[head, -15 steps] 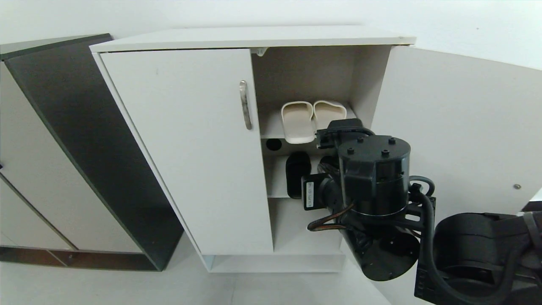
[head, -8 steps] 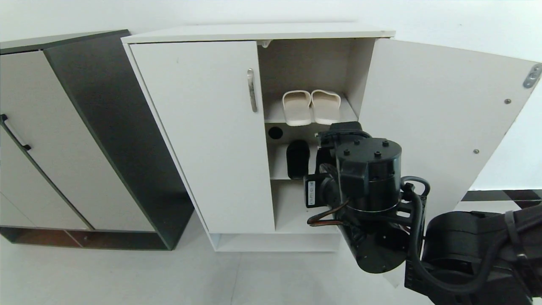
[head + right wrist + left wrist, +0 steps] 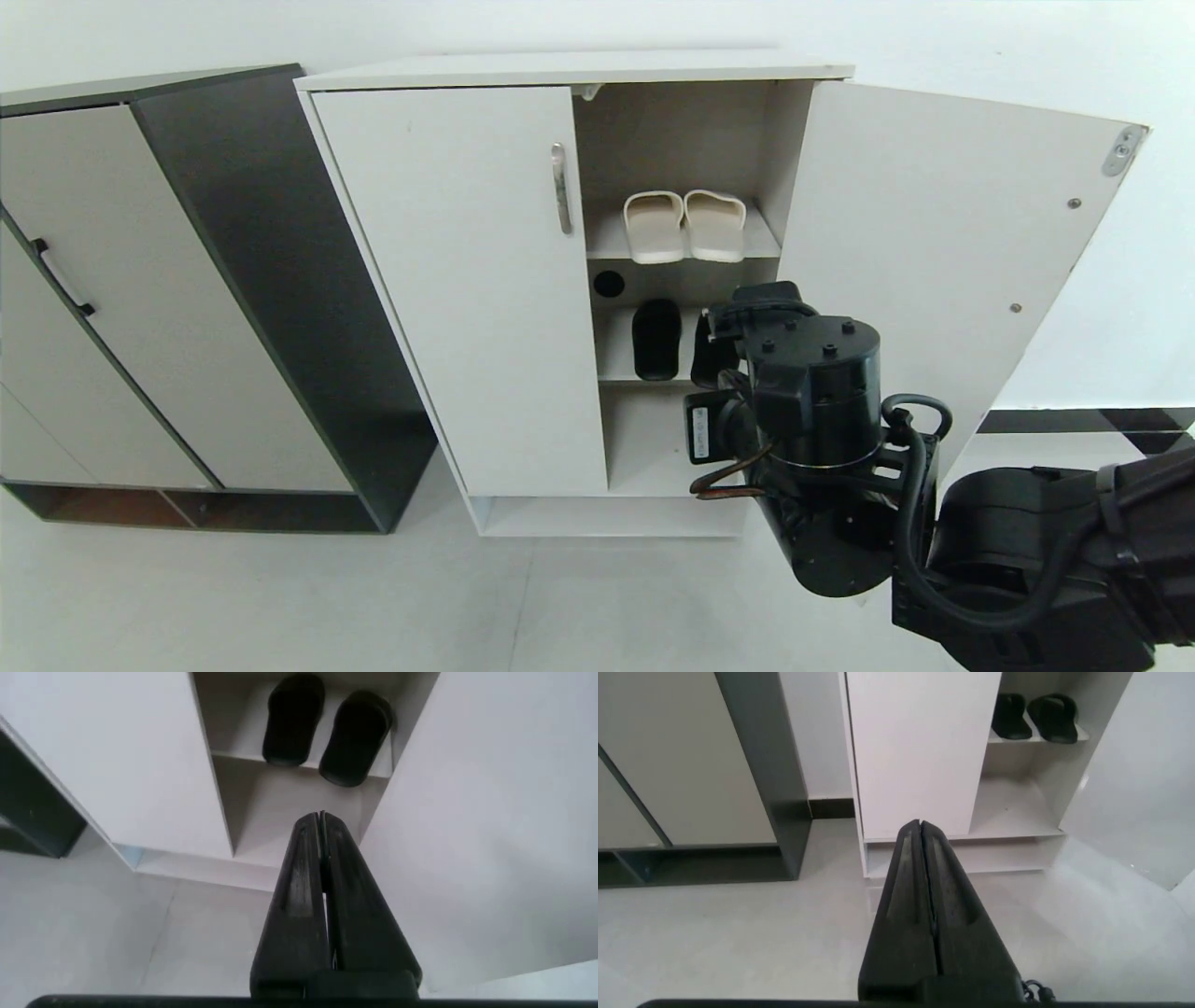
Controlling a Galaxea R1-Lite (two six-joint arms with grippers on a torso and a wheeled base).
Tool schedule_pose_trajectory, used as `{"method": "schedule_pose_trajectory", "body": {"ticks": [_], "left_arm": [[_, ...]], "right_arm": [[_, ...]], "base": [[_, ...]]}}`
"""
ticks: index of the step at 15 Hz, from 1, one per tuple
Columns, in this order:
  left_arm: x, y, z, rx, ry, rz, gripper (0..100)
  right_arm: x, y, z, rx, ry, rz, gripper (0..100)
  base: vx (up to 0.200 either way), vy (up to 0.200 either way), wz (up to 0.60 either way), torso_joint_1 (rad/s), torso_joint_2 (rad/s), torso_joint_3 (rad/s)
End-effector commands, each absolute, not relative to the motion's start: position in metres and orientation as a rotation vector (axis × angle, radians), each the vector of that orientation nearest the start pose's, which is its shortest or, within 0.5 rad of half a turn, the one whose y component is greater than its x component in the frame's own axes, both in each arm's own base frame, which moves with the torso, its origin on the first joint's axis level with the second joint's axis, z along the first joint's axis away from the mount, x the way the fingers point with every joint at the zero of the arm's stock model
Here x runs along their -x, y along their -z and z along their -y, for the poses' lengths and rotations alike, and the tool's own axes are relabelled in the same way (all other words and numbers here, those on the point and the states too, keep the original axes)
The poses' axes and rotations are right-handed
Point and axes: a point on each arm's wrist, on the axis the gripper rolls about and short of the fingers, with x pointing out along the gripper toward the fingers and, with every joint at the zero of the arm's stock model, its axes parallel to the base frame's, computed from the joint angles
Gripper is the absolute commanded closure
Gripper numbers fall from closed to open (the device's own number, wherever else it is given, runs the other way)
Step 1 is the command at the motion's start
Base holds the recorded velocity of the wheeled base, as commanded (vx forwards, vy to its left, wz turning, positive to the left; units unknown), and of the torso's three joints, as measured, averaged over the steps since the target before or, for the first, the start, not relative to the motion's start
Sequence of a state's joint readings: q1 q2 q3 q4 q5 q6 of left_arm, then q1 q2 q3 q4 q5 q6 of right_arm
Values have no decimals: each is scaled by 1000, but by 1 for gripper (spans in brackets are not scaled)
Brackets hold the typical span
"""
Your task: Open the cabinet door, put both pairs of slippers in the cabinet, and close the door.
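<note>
The white cabinet (image 3: pixel 467 280) stands with its right door (image 3: pixel 934 243) swung wide open and its left door shut. A pair of cream slippers (image 3: pixel 684 224) rests on the upper shelf. A pair of black slippers (image 3: pixel 656 338) (image 3: pixel 322 726) (image 3: pixel 1035 716) lies on the middle shelf, one partly hidden behind my right arm in the head view. My right gripper (image 3: pixel 322 826) is shut and empty, held in front of the open compartment, below the black pair. My left gripper (image 3: pixel 920 835) is shut and empty, well back from the cabinet over the floor.
A dark grey cabinet (image 3: pixel 233 280) with pale doors stands directly left of the white one. The open door juts out to the right of my right arm. Bare grey floor (image 3: pixel 373 607) lies before both cabinets.
The head view has drawn back, so the cabinet looks smaller and farther. My right arm has pulled away from the shelves; the black slippers stay on the middle shelf.
</note>
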State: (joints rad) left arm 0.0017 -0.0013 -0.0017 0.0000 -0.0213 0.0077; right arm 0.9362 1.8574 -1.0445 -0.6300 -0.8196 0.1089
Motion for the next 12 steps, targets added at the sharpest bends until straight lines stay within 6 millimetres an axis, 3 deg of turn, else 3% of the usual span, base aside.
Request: {"method": "schedule_pose_trajectory", "body": {"ticks": [1, 12], "left_arm": [[23, -76, 1, -8, 20, 2, 100], [23, -76, 1, -8, 20, 2, 100]], "right_arm": [[-223, -193, -275, 38, -109, -128, 100], [-226, -188, -276, 54, -103, -138, 100]], "base": [[0, 0, 0, 0, 0, 0], [0, 0, 0, 0, 0, 0]]}}
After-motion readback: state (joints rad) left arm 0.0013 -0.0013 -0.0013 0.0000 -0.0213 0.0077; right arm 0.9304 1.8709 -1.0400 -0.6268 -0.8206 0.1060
